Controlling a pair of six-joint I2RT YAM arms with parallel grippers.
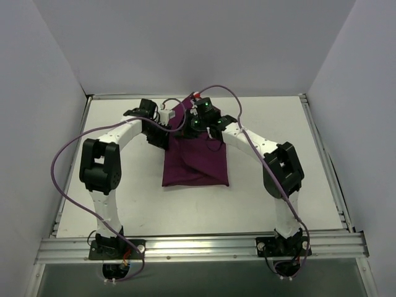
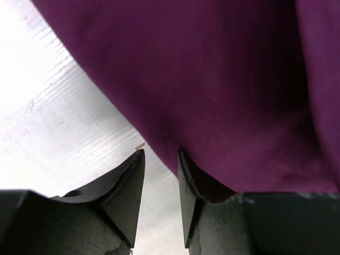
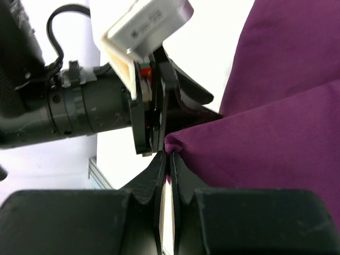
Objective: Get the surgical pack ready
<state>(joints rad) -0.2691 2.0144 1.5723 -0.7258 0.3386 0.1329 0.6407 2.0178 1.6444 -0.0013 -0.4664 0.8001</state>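
Observation:
The dark purple cloth (image 1: 195,164) lies folded into a rough rectangle in the middle of the white table (image 1: 130,198). My right gripper (image 1: 193,127) is at its far edge, shut on a pinched corner of the cloth (image 3: 265,143), and the jaws (image 3: 169,156) meet on the fold. My left gripper (image 1: 172,127) is open at the cloth's far left edge. Its right finger (image 2: 186,186) is over the cloth, with the cloth's edge and bare table between the fingers (image 2: 159,175). The steel tray, instruments and gauze pads are out of view.
The left arm's wrist and white camera housing (image 3: 143,26) sit right in front of my right jaws. Purple cables (image 1: 62,154) loop over both arms. White walls enclose the table on three sides. An aluminium rail (image 1: 198,247) runs along the near edge.

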